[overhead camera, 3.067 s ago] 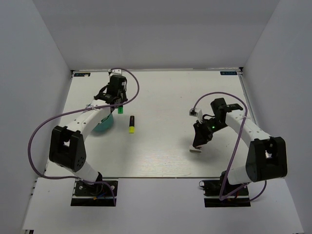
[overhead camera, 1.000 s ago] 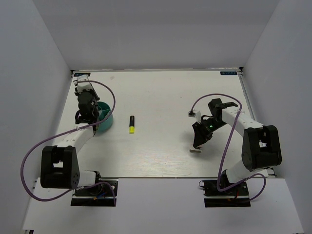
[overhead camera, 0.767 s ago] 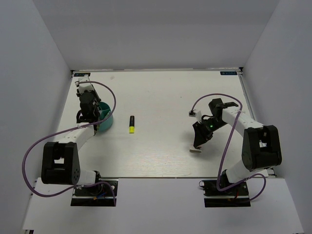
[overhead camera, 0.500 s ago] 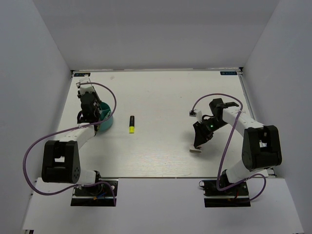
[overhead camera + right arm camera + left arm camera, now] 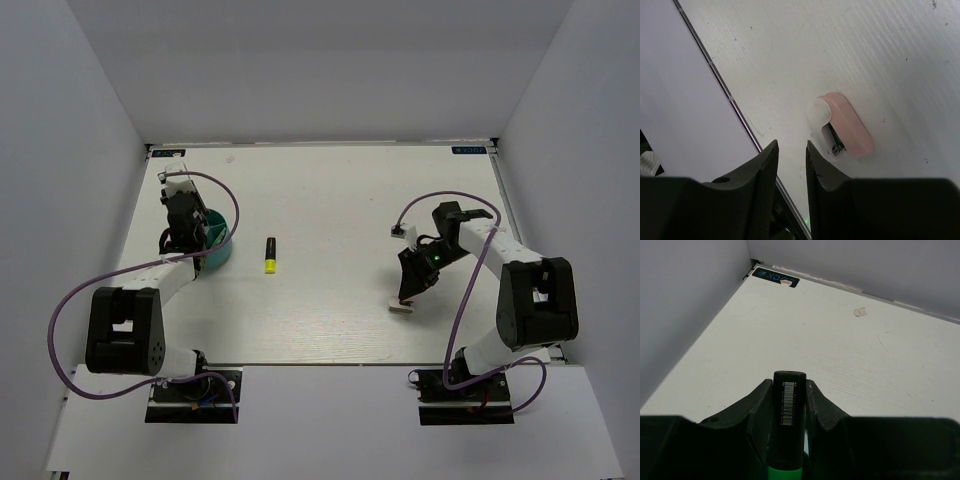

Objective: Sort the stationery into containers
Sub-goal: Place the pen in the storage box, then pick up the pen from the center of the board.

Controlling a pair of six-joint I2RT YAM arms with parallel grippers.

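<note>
Black marker (image 5: pixel 788 415) with green end clamped between fingers of left hand (image 5: pixel 788 390), barcode up, hand just beside teal holder (image 5: pixel 218 250). Right hand (image 5: pixel 791 150) parted only narrowly, gripping nothing, poised above pink-and-white block (image 5: pixel 842 131) (block flat on counter, just past fingertips). Second black marker (image 5: pixel 269 255), yellow end, loose on white counter (image 5: pixel 340 200) near holder. Plain pale walls; black label (image 5: pixel 775 277) at far-left corner.

We see colours on a white table (image 5: pixel 340 190)
Teal holder (image 5: pixel 220 251); yellow-tipped black marker (image 5: pixel 269 255); green-tipped black marker (image 5: pixel 788 420), white barcode; pink-and-white block (image 5: pixel 842 125); purple cables (image 5: pixel 447 193).
</note>
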